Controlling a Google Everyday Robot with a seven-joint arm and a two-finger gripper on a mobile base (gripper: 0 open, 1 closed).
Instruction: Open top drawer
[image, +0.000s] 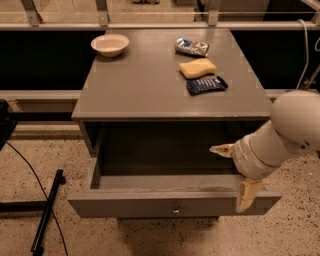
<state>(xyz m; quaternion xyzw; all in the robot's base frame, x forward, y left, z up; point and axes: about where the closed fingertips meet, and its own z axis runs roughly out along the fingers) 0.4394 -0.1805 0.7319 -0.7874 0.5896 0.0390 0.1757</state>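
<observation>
Jaws: apart, not clamped. One finger lay inside the box and the other hung down the outside of the front panel, so they straddled it.
Gripper: the gripper (226, 179) sat at the right end of the front panel, well to the right of the knob (175, 210).
Drawer: the drawer (125, 204) stood well out from under the cabinet top (150, 100), with its grey inside bare.
Progress: the opening looked almost or wholly done. How much travel was left could not be told.
Doing it well: any further pull should have run straight out and slowly. The hold was off-centre, so a hard tug could skew the drawer in its runners. Stopping short of the end of travel would have been wise.
Letting go: the inner finger needed to lift up over the panel before the arm backed off, or it could drag the drawer sideways.
On top: a bowl (110, 44), a sponge (197, 68), a dark packet (206, 84) and a silver packet (192, 47) lay well apart from the gripper. Only a jolt to the cabinet would have put them at risk.
Floor: a black cable (30, 175) ran at the left, clear of the work.
</observation>
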